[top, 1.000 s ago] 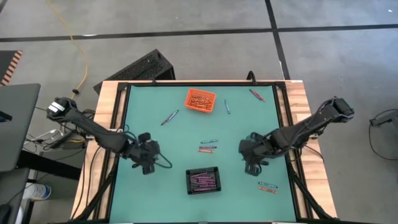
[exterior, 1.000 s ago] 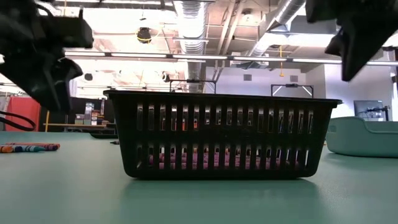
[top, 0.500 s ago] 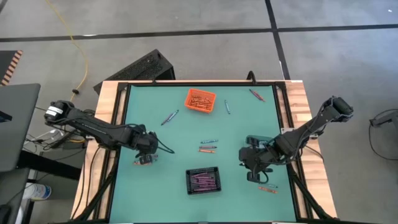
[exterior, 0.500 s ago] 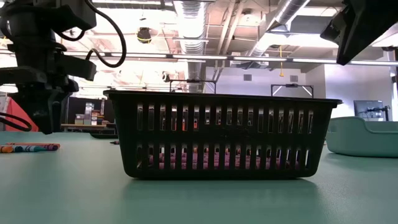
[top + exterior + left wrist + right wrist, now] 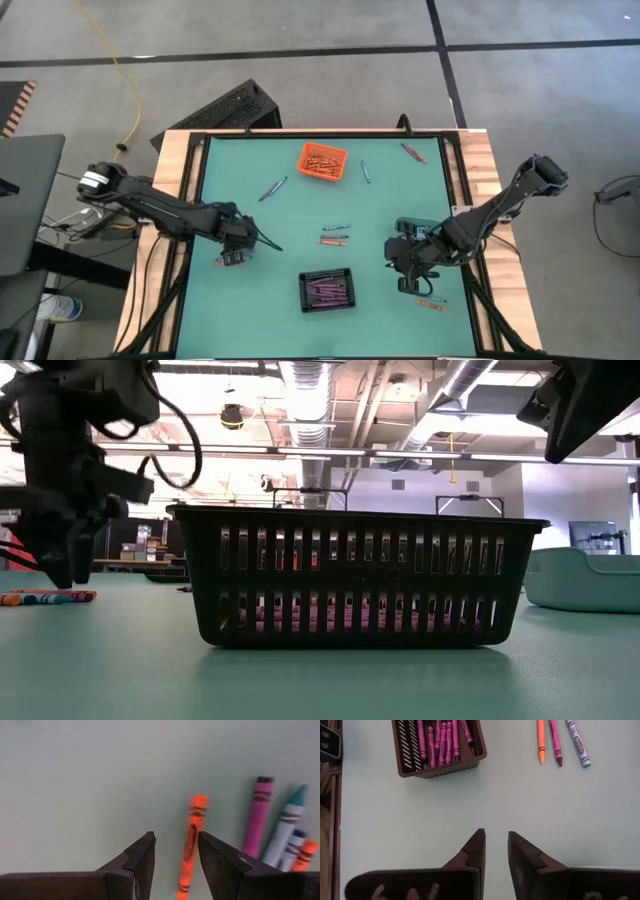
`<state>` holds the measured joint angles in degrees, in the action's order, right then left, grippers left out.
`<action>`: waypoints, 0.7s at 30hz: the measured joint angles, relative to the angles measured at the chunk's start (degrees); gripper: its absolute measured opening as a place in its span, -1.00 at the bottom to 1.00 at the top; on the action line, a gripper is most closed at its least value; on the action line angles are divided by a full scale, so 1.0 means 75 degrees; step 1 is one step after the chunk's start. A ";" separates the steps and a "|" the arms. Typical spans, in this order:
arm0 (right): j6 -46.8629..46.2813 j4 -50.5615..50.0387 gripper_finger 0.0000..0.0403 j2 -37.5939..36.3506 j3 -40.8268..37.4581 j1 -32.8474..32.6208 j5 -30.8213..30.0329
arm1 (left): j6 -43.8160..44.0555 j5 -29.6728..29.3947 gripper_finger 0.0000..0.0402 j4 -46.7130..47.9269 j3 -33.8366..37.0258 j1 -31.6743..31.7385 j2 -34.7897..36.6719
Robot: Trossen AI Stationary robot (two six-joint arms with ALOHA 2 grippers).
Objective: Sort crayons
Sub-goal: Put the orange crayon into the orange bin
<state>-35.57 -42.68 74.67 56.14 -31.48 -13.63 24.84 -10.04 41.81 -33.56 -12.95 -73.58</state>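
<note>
Item: thin orange paper-wrapped wax crayon [image 5: 191, 845], lying flat on the green counter [image 5: 290, 215] near its left edge, beside a magenta crayon [image 5: 257, 817] and others.

Left tool [image 5: 176, 857]: fingers parted narrowly, straddling the orange stick, nothing gripped yet, as far as can be judged.

Right tool [image 5: 495, 851]: narrowly parted, empty, over bare counter.

Handling: judged light, stiff, brittle, prone to rolling. It is best taken mid-length across the wrap.

Purple sticks lie in the black slatted plastic bin [image 5: 326, 291].
</note>
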 joint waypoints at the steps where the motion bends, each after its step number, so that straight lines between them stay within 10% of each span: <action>1: -0.0002 0.0001 -0.63 0.0000 0.0000 0.0000 0.0000 | -0.0080 -0.0003 -0.31 -0.0043 0.0000 0.0000 -0.0184; 12: -0.0003 0.0063 -0.63 0.0000 0.0000 0.0000 0.0000 | -0.0730 0.0615 -0.34 -0.0149 -0.0060 0.0413 -0.0873; 21: 0.0006 0.0372 -0.63 0.0038 0.0000 0.0000 -0.0464 | -0.0718 0.0858 -0.86 -0.0375 0.0006 0.0839 -0.0575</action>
<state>-35.53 -39.89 74.96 56.14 -31.48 -17.11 19.45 -3.61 39.00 -33.52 -6.66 -77.90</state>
